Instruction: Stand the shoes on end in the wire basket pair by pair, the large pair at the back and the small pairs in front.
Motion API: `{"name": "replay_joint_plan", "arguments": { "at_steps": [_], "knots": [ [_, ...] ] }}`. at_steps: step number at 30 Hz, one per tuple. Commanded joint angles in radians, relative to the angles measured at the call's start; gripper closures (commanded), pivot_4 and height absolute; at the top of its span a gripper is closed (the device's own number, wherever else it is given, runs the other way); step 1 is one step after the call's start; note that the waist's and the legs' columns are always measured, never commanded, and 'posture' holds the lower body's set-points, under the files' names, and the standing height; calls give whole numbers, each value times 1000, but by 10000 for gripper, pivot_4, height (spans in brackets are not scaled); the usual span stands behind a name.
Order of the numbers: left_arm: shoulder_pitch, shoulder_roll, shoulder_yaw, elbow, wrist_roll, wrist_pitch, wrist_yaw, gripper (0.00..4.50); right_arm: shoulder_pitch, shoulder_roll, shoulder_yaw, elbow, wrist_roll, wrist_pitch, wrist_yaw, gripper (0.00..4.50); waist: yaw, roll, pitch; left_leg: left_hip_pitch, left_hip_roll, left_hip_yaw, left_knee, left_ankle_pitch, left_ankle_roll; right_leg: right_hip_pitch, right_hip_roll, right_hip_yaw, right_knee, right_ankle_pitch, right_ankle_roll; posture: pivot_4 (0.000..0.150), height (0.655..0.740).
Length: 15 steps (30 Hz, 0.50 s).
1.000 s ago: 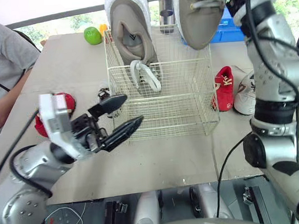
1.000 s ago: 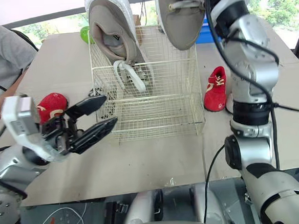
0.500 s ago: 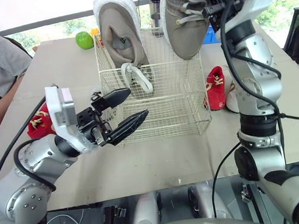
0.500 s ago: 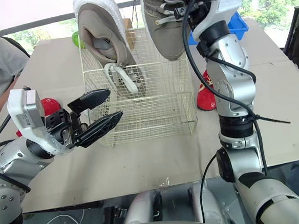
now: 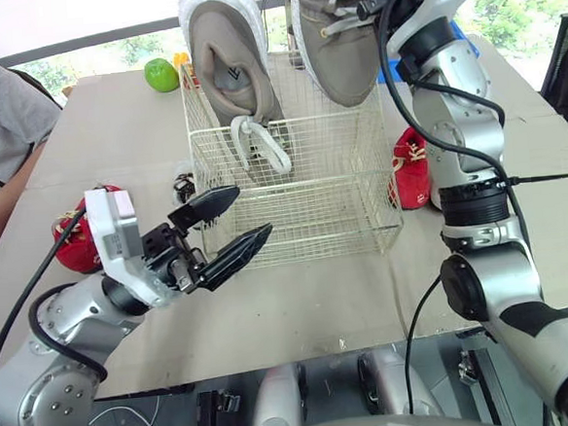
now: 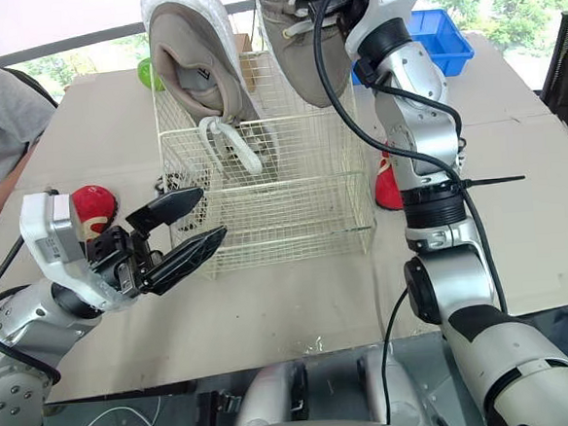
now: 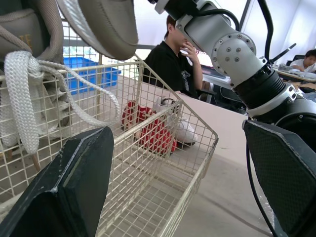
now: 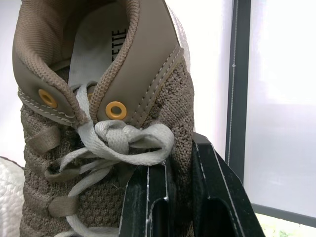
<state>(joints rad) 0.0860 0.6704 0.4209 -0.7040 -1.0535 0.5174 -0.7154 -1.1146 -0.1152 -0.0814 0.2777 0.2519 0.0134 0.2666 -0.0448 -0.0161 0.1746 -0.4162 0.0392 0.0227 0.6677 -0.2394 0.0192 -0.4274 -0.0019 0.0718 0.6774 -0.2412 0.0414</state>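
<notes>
Our right pincer (image 8: 170, 170) is clamped on a taupe knit sneaker (image 5: 336, 44), held toe down. Below it, the white wire basket (image 5: 310, 233) holds the matching sneaker (image 5: 229, 56) on end, white laces dangling. Our left pincer (image 5: 253, 211) hovers just before the basket, fingers apart.

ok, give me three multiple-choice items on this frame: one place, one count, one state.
1. Where is the held shoe in the right gripper? A) over the back right of the wire basket B) on the table C) on the floor
2. Shoes standing unheld in the basket? A) none B) one C) three
3. The left gripper is: A) shut on wire B) shut on a shoe C) open, empty
Answers: 1 A, it hangs toe-down above the back rim; 2 B, just the standing shoe; 3 C, fingers apart, nothing between.
</notes>
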Motion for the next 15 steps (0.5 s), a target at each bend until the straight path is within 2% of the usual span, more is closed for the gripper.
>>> {"name": "replay_joint_plan", "arguments": {
  "at_steps": [1, 3, 8, 15],
  "knots": [
    [18, -5, 17, -6, 16, -43, -28, 0, -62, -1, -23, 8, 2, -76, 5, 44745, 0, 0, 0, 0, 0, 0, 0, 0, 0, 0, 0, 0, 0, 0, 0, 1500, 7400],
    [25, -5, 22, 1, 20, -52, -40, 0, -51, -2, -20, 12, -2, -88, 6, 44745, 0, 0, 0, 0, 0, 0, -2, 0, 0, -1, 0, 0, 0, 0, 0, 1500, 7400],
    [80, -10, 52, 15, 31, -83, -82, 0, 98, 5, 29, -42, -46, -108, 16, 44745, 2, -1, 0, -1, 1, 0, -3, 0, 0, -2, 0, 0, -1, 0, 0, 1500, 7400],
    [116, -12, 68, 9, 34, -100, -82, 0, 388, 72, 105, -275, -42, 17, -21, 44745, 4, -4, -2, 0, 1, 0, -3, 0, 0, -1, -1, 0, 0, -2, -4, 1500, 7400]
  ]
}}
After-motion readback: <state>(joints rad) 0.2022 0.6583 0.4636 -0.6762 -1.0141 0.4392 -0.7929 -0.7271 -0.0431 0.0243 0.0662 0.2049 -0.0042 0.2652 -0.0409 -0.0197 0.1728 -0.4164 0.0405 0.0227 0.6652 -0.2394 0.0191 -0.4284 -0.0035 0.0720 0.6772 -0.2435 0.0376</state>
